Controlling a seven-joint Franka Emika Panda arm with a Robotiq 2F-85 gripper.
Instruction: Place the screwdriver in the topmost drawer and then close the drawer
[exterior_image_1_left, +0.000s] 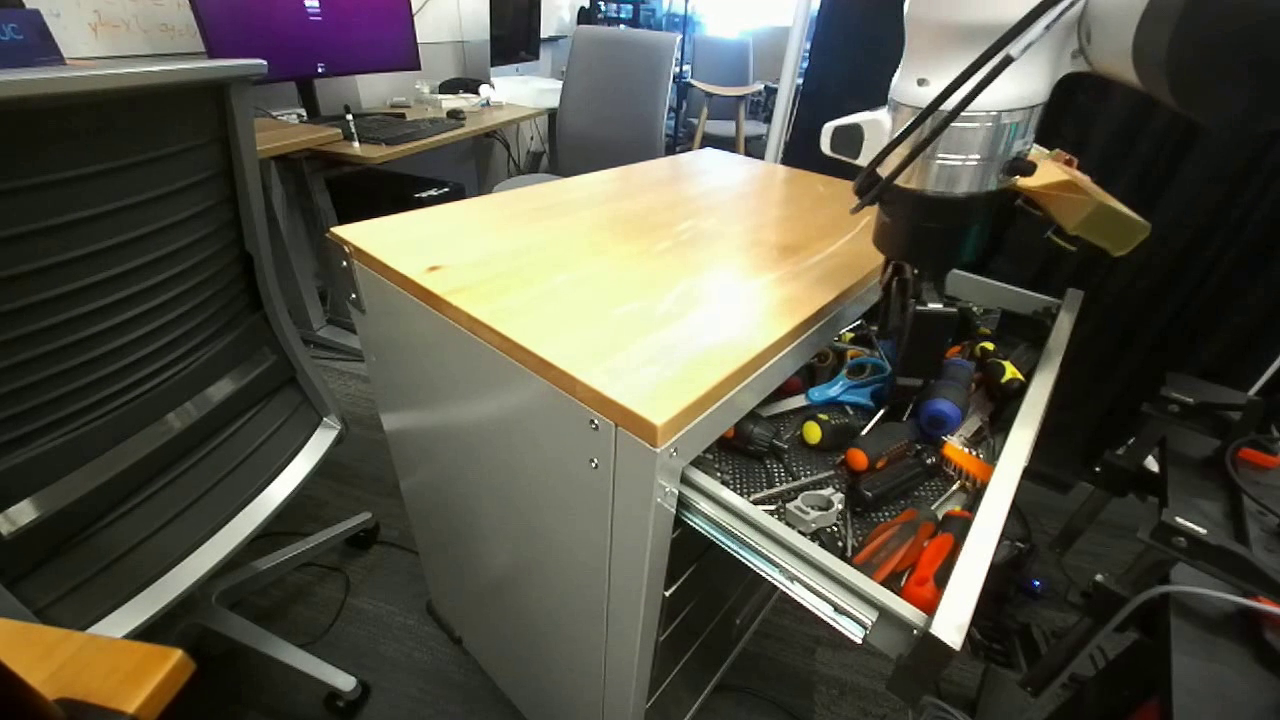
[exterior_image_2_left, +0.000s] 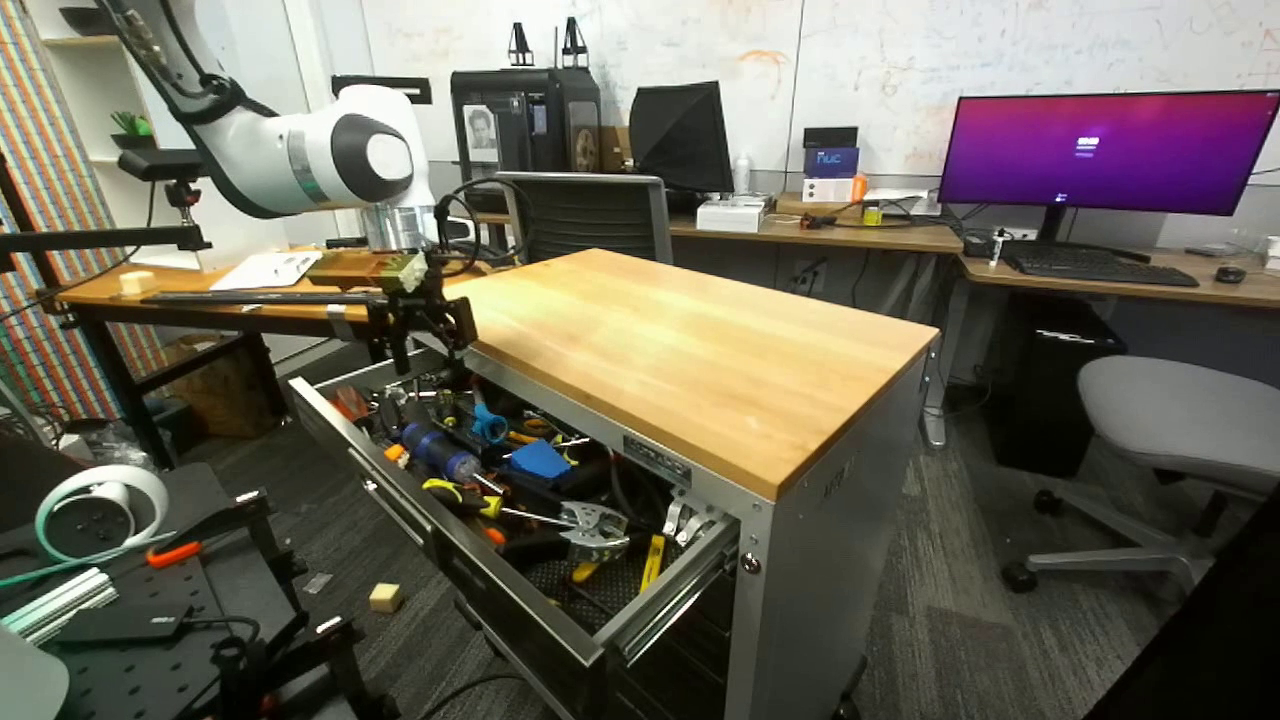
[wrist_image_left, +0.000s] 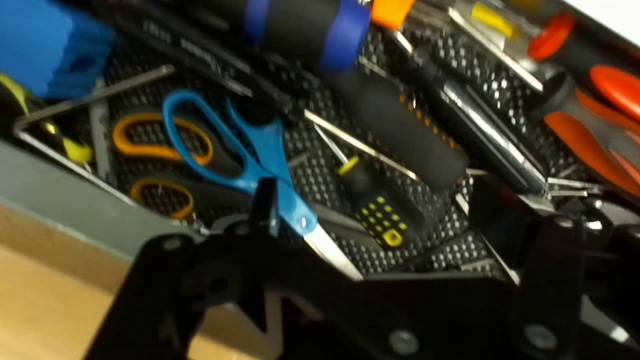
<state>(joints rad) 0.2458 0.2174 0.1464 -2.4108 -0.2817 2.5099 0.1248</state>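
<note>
The topmost drawer (exterior_image_1_left: 1012, 470) is pulled well out and full of tools. It also shows in an exterior view (exterior_image_2_left: 470, 560). My gripper (exterior_image_1_left: 912, 335) points down over the drawer near the wooden top's edge, also in an exterior view (exterior_image_2_left: 432, 340). In the wrist view the gripper (wrist_image_left: 379, 209) has its fingers wide apart with nothing held between them. A stubby black screwdriver (wrist_image_left: 372, 200) with yellow dots lies on the drawer's mat, seen between the fingers. Its handle end also shows in an exterior view (exterior_image_1_left: 832, 430). The height of the fingertips above the tools is hard to tell.
Blue scissors (wrist_image_left: 287, 192) lie beside the left finger. A blue-banded black tool (wrist_image_left: 305, 30), a grey-black handle (wrist_image_left: 405, 130) and red-orange pliers (wrist_image_left: 585, 132) lie around. The cabinet's wooden top (exterior_image_2_left: 690, 350) is right beside the gripper. A black cart (exterior_image_1_left: 1200, 520) stands beyond the drawer front.
</note>
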